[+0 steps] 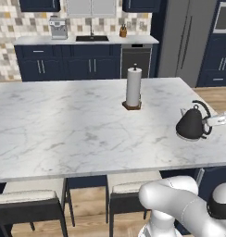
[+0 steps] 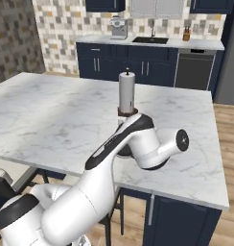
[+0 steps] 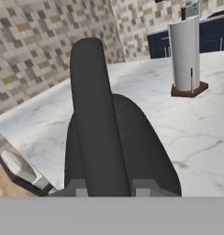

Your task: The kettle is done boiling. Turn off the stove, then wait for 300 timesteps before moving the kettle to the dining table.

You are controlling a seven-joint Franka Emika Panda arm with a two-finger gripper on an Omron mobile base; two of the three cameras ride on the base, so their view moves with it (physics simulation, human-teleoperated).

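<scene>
The kettle (image 1: 191, 124) sits upright on the dining table (image 1: 64, 129), near its right edge in the left base view, spout toward the paper-towel roll (image 1: 133, 88), which stands well apart from it further back on the marble. The gripper (image 1: 210, 121) reaches in from the right and is clamped on the kettle's thin arched handle (image 3: 98, 124); in the hand view that dark handle rises between the two fingertips (image 3: 77, 188), jaws closed tight against it, with the kettle's rounded body behind it. In the right base view the white arm (image 2: 123, 149) covers the kettle. Two stools (image 1: 27, 203) are tucked under the table's near edge. A sink (image 1: 91, 38) and a coffee machine (image 1: 58, 28) stand on the far counter
</scene>
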